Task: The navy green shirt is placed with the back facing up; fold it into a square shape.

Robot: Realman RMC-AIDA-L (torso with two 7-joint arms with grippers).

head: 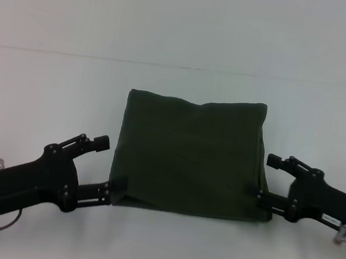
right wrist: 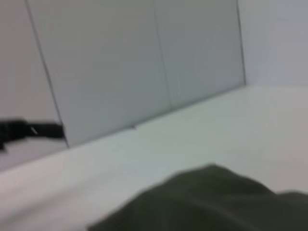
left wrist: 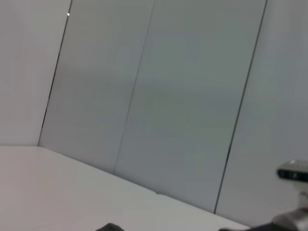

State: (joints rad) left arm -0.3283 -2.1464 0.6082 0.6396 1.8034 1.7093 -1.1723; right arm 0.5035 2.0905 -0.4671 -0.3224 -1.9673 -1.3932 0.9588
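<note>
The navy green shirt (head: pixel 190 156) lies in the middle of the head view, already folded into a compact, nearly square block with a slightly wider near edge. Its far edge runs straight across the frame above centre, with a small dip in the middle, and its surface is plain and dark. It rests flat on the white desk (head: pixel 161 239), which fills the lower two thirds of the frame.

At the lower left corner of the shirt sits the left gripper (head: pixel 112 169). Its fingers (head: pixel 100 143) stand wide apart: the upper one points free toward the shirt's left edge, just short of the cloth, while the lower one reaches the bottom left corner and hovers above the fabric there. Its black body runs off toward the lower left of the frame.

At the lower right corner sits the right gripper (head: pixel 262 176), mirrored. Its fingers (head: pixel 276 161) are likewise spread wide, the upper one clear of the cloth beside the right edge, the lower one hovering above the bottom right corner.

In the right wrist view a blurred mound of the shirt (right wrist: pixel 211 202) fills the lower part of the frame, with the desk (right wrist: pixel 192 134) behind it and a pale panelled wall (right wrist: pixel 120 62) beyond.
</note>
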